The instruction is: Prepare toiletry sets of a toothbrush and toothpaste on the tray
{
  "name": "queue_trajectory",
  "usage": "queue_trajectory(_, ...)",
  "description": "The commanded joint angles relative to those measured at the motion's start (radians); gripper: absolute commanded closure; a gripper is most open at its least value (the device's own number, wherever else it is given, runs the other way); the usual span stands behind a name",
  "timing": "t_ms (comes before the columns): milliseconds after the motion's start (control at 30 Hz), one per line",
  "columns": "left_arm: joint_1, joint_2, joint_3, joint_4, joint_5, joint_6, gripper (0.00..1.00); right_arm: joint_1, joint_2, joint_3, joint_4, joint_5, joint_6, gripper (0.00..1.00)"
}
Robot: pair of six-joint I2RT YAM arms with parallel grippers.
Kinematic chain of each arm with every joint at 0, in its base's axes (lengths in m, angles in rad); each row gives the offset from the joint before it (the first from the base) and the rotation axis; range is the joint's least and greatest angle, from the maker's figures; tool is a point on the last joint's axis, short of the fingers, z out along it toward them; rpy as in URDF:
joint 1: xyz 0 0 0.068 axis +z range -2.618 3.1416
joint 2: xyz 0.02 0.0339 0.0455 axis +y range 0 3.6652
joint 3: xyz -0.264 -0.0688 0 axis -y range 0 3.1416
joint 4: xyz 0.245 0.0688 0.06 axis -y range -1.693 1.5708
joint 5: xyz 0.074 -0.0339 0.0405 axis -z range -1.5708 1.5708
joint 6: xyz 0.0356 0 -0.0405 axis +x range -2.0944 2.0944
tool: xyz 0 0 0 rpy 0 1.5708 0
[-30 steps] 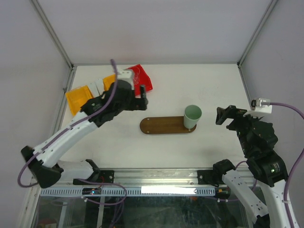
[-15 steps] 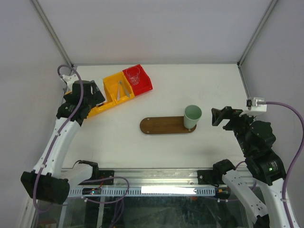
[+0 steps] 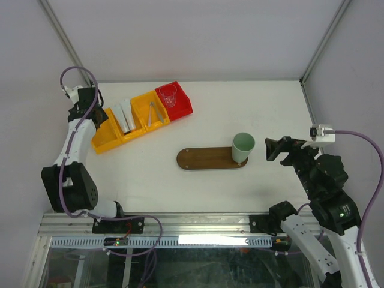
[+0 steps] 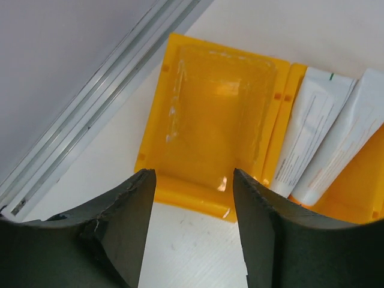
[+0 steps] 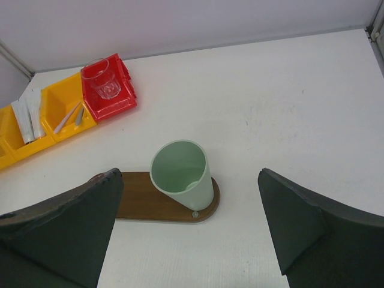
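Note:
The dark wooden tray (image 3: 204, 159) (image 5: 141, 203) lies mid-table and bears only a mint-green cup (image 3: 243, 146) (image 5: 180, 171) on its right end. Pale toothpaste tubes (image 3: 124, 115) (image 4: 315, 138) (image 5: 27, 117) lie in a yellow bin (image 3: 102, 138). Thin toothbrush sticks (image 3: 153, 112) (image 5: 69, 117) lie in the neighbouring yellow compartment. My left gripper (image 3: 93, 117) (image 4: 193, 198) hangs open and empty over the near edge of the bin's empty end compartment (image 4: 216, 114). To the right of the cup, my right gripper (image 3: 276, 147) (image 5: 189, 174) stands wide open with nothing in it.
A clear glass (image 3: 168, 94) (image 5: 103, 78) stands in a red bin (image 3: 183, 108) (image 5: 114, 102) at the right end of the bin row. An aluminium frame rail (image 4: 90, 114) runs close along the bins' left side.
My left arm has swung from above the red bin to the far left end of the yellow bins, and its jaws have narrowed. The right arm has barely shifted.

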Motion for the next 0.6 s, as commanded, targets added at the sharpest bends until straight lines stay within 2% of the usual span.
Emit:
queue_trajectory(0, 0.026, 0.103, 0.111, 0.118, 0.044, 0.068, 0.48, 0.020, -0.016, 0.004, 0.046, 0.013, -0.009, 0.00)
queue_trajectory(233, 0.084, 0.237, 0.183, 0.115, 0.052, 0.099, 0.55, 0.044, -0.032, -0.002, 0.043, 0.051, -0.016, 0.00)
queue_trajectory(333, 0.122, 0.247, 0.163, 0.127, 0.090, 0.101, 0.54, 0.052, -0.034, -0.003, 0.042, 0.068, -0.019, 0.00)
queue_trajectory(567, 0.129, 0.292, 0.150, 0.142, 0.113, 0.117, 0.56, 0.064, -0.030, -0.007, 0.044, 0.079, -0.019, 0.00)
